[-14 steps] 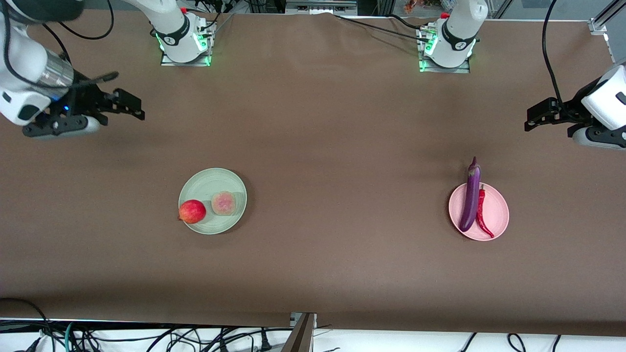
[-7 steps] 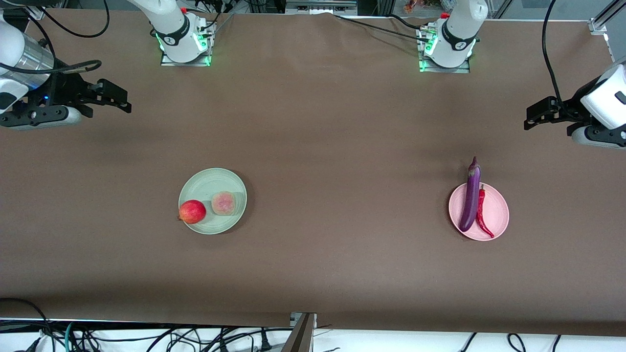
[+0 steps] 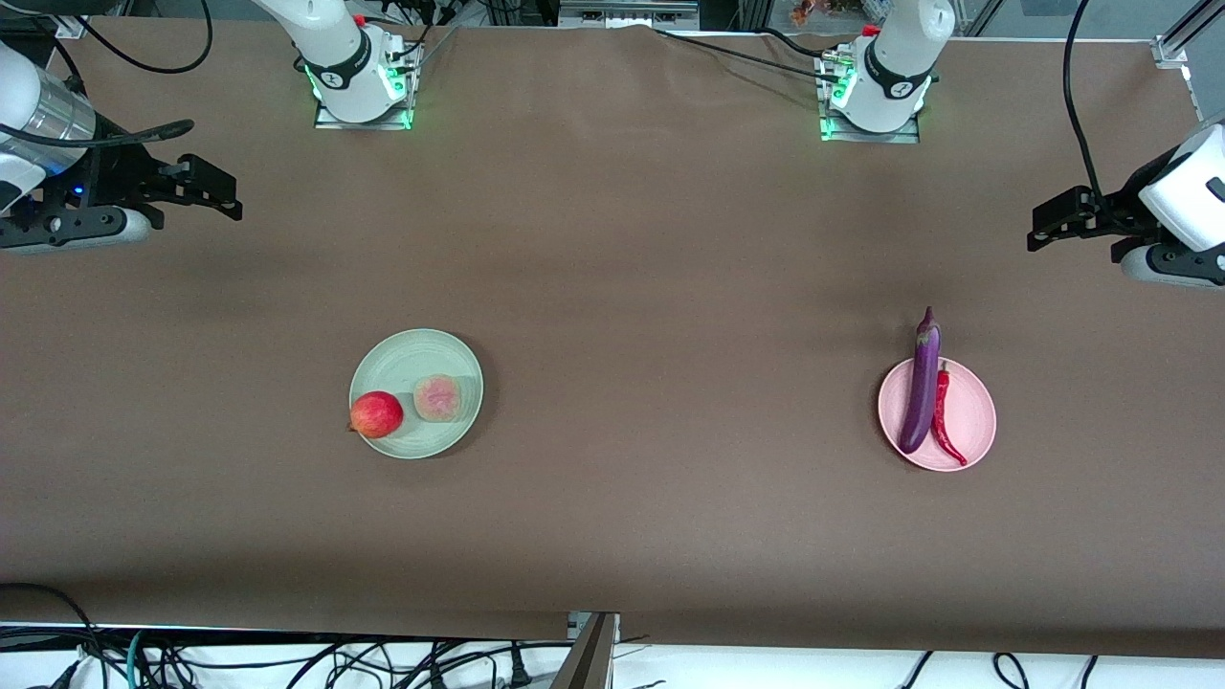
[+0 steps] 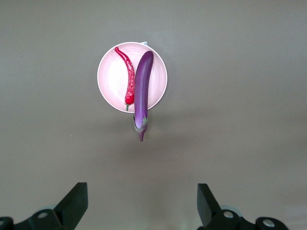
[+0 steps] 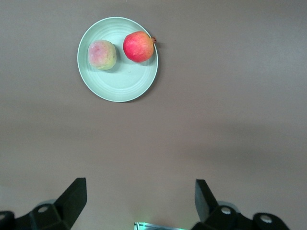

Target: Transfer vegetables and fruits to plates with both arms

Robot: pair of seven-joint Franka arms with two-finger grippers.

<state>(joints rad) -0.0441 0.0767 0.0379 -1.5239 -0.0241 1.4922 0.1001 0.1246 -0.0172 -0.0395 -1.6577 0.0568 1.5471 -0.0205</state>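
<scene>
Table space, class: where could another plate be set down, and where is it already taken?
The wide brown stretch between the green plate and the pink plate is bare, as is the strip nearer the front camera. Crowded: the pink plate, filled by the eggplant and chili; the green one holds two fruits.

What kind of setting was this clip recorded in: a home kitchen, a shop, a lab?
Most likely a robotics lab bench: a table under plain brown covering, arm bases bolted to it, loose cables along its edge. The left gripper and right gripper hang open over bare table.
</scene>
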